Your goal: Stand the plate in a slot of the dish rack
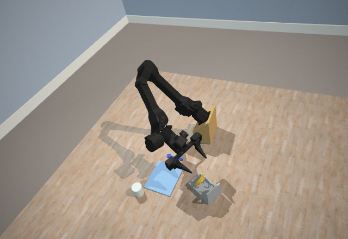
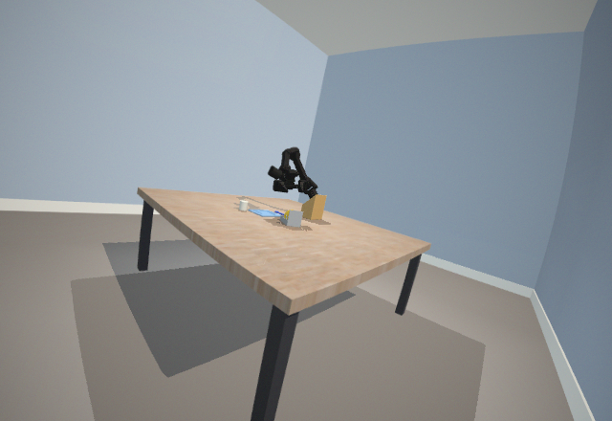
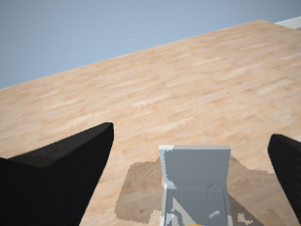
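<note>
The yellow plate (image 1: 199, 179) (image 2: 286, 214) (image 3: 195, 225) stands on edge in the dish rack, near the end away from the tall end wall, and looks slightly tilted in the top view. Only its top edge shows in the wrist view, so its exact slot cannot be told there. The grey dish rack (image 1: 213, 193) (image 2: 295, 218) (image 3: 197, 165) stands on the table with its rails partly visible. My gripper (image 1: 198, 164) (image 3: 189, 136) is wide open and empty, raised above the rack and apart from the plate.
A light blue flat board (image 1: 161, 181) (image 2: 261, 212) lies beside the rack, with a blue object (image 1: 168, 156) near its edge. A white cylinder (image 1: 137, 189) (image 2: 243, 205) stands beyond the board. A tan wedge-shaped block (image 1: 212, 126) (image 2: 316, 207) stands by the arm's base.
</note>
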`<state>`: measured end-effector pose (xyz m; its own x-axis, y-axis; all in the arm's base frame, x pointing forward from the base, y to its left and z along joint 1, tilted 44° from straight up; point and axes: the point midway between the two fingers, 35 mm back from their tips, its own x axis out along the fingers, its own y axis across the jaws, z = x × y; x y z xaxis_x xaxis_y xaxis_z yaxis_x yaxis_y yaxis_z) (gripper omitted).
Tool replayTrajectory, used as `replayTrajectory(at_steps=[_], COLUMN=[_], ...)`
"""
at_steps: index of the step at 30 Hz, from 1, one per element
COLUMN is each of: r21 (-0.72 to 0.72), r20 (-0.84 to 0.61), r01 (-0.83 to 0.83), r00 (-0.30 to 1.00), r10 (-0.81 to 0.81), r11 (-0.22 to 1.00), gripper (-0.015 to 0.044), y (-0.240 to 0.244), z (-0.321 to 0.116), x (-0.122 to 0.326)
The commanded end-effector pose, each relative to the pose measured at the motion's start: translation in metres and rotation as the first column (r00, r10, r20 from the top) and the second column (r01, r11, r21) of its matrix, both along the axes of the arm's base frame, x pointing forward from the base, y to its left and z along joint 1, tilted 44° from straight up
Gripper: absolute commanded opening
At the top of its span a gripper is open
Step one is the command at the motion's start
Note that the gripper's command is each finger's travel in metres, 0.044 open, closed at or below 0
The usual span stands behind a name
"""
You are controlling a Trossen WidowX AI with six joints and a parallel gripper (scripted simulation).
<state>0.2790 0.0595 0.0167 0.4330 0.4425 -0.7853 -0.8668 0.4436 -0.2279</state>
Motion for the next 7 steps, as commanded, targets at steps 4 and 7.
replayTrajectory(at_steps=[4, 7], r21=[-0.053, -0.092], r20=[-0.177, -0.242], r01=[0.137, 0.194], r00=[0.974, 0.947], r10=[-0.144, -0.211], r11=[0.989, 0.977], gripper=[0.0400, 0.0400], y=[0.0045, 0.0053], z=[-0.0042, -0.0053], x=[-0.0064, -0.0104])
